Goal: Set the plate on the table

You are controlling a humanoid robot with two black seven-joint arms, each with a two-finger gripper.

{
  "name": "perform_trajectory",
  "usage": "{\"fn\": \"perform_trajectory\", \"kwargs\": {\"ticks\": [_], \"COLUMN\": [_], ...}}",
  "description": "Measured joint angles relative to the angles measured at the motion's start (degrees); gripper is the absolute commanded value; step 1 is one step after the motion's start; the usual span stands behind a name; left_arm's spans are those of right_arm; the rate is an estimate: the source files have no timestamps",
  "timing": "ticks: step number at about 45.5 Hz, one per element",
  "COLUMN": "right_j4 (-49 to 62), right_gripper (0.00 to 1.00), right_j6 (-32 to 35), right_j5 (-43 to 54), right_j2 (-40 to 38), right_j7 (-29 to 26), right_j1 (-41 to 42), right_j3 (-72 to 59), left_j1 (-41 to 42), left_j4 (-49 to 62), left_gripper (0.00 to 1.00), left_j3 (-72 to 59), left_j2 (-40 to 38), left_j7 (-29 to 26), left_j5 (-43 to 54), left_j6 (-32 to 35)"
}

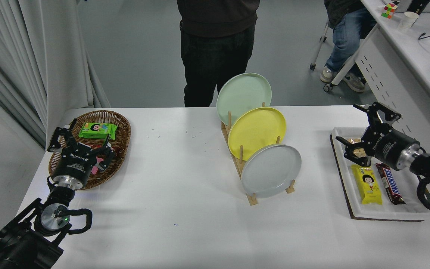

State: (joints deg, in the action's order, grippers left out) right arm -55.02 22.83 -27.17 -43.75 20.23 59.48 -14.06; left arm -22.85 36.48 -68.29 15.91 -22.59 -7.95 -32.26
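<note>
- The light grey plate (271, 170) is standing on edge in the nearest slot of a wooden rack (251, 194), leaning back, with nothing gripping it.
- Behind it in the same rack a yellow plate (257, 127) is leaning, and farther back a pale green plate (243, 93), each one overlapping the next.
- The rack is sitting near the middle of the white table (185, 209), running from the far edge toward the near side.
- The right gripper (362, 130) is hovering over the far end of a white tray (379, 215) at the table's right side, well apart from the plate; its fingers are spread wide and holding nothing.
- In that tray a yellow snack packet (367, 184) and a brown chocolate bar (389, 183) are lying side by side; something pale sits just under the gripper, though I cannot make out what it is.
- The left gripper (81, 140) is resting over a wicker basket (121, 138) at the table's left, fingers splayed and gripping nothing, near a green packet (97, 130) in the basket.
- A person in dark trousers (215, 59) is standing at the far side.
</note>
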Motion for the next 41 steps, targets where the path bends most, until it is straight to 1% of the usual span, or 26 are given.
{"fn": "perform_trajectory", "kwargs": {"ticks": [7,23,26,34,41], "right_j4": [-0.89,-1.92,-2.15,-3.05,-5.17], "right_gripper": [1.00,1.00,1.00,1.00,1.00], "right_j6": [0.24,0.94,0.85,0.55,0.48], "right_j5": [0.12,0.39,0.43,0.45,0.48], "right_j2": [-0.27,0.00,0.07,0.01,-1.32], "right_j7": [-0.06,-0.62,-2.15,-8.61,-11.50], "right_j1": [2.42,5.25,6.03,7.96,9.57], "right_j3": [-4.04,-7.34,-7.55,-7.20,-7.06], "left_j1": [0.00,0.00,0.00,0.00,0.00], "left_j4": [0.00,0.00,0.00,0.00,0.00], "left_gripper": [0.98,0.98,0.98,0.98,0.98], "left_j3": [0.00,0.00,0.00,0.00,0.00], "left_j2": [0.00,0.00,0.00,0.00,0.00], "left_j7": [0.00,0.00,0.00,0.00,0.00], "left_j5": [0.00,0.00,0.00,0.00,0.01], "left_j6": [0.00,0.00,0.00,0.00,0.00]}}
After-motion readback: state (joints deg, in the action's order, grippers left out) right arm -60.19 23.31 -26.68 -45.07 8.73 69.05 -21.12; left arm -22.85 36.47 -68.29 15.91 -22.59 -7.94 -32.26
